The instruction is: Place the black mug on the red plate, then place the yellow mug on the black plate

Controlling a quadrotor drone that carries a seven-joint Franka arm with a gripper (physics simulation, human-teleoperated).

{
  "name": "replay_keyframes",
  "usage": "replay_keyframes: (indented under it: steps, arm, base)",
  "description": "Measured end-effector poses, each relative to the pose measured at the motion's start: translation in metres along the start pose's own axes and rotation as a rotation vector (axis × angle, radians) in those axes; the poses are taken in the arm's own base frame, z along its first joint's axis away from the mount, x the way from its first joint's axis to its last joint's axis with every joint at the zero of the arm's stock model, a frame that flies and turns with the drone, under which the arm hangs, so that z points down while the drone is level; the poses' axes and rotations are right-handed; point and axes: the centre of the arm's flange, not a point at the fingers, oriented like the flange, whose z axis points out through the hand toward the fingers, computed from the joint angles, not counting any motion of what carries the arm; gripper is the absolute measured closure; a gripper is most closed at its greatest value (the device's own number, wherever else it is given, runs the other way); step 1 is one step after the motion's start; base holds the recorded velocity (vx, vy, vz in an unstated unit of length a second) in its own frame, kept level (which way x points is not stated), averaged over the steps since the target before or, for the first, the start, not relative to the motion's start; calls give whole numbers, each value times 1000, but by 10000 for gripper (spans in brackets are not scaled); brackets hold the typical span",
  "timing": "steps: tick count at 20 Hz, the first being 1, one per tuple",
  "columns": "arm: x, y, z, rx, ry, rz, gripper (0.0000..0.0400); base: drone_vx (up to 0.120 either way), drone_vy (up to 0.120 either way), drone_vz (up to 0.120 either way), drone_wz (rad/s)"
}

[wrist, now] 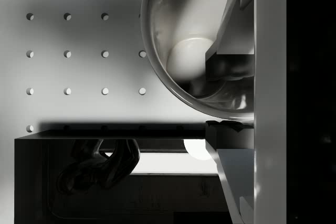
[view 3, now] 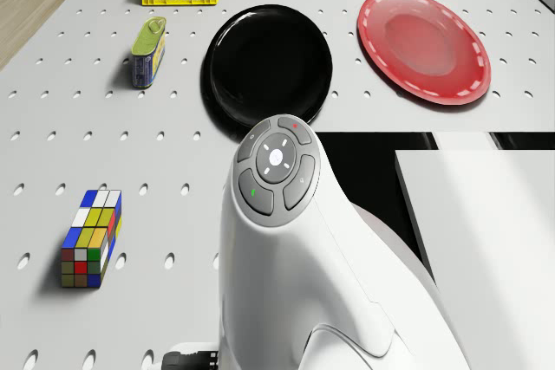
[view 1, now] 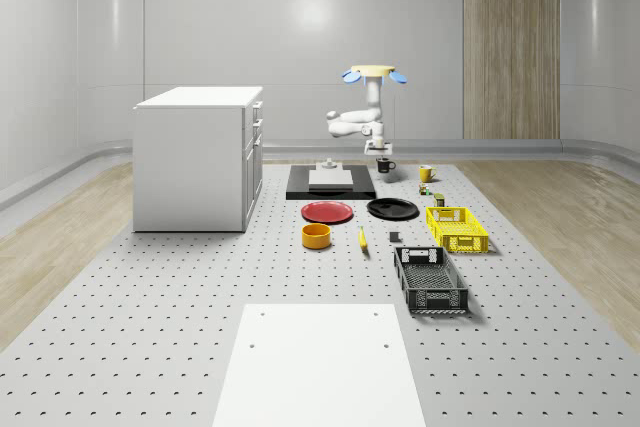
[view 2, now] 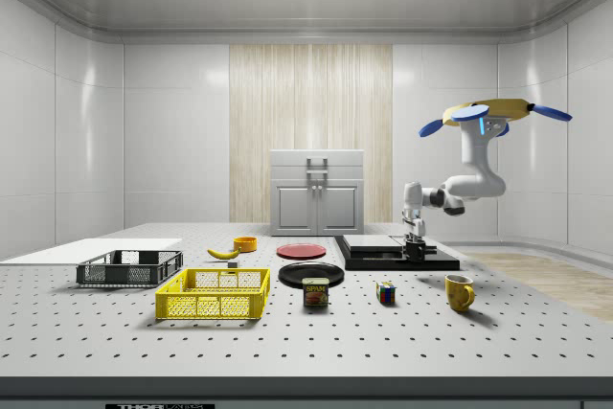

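The drone (view 1: 373,73) hovers over the table's far end, with its arm bent down. My gripper (view 1: 383,155) is open around the rim of the black mug (view 1: 386,164), beside the black slab. In the wrist view one finger (wrist: 231,19) is inside the black mug (wrist: 173,35) and the other is outside its wall. I cannot tell whether the mug touches the table. The yellow mug (view 1: 426,173) stands upright to the whole-scene view's right of it. The red plate (view 1: 327,211) and black plate (view 1: 392,209) lie side by side nearer the camera, with nothing on them.
A black slab with a white block (view 1: 330,182) lies right beside the mug. A white cabinet (view 1: 198,157) stands at the left. A yellow basket (view 1: 457,228), black basket (view 1: 430,280), yellow bowl (view 1: 316,236), banana (view 1: 362,238), Rubik's cube (view 3: 89,238) and can (view 3: 148,52) lie around the plates.
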Motion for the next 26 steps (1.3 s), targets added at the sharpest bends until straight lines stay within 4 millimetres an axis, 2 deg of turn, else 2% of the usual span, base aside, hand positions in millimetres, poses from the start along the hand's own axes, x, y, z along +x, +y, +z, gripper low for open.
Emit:
replay_keyframes:
  steps: [26]
  arm:
    - [0,0,-5,0,0,0,290]
  base:
    - [120,-120,5,0]
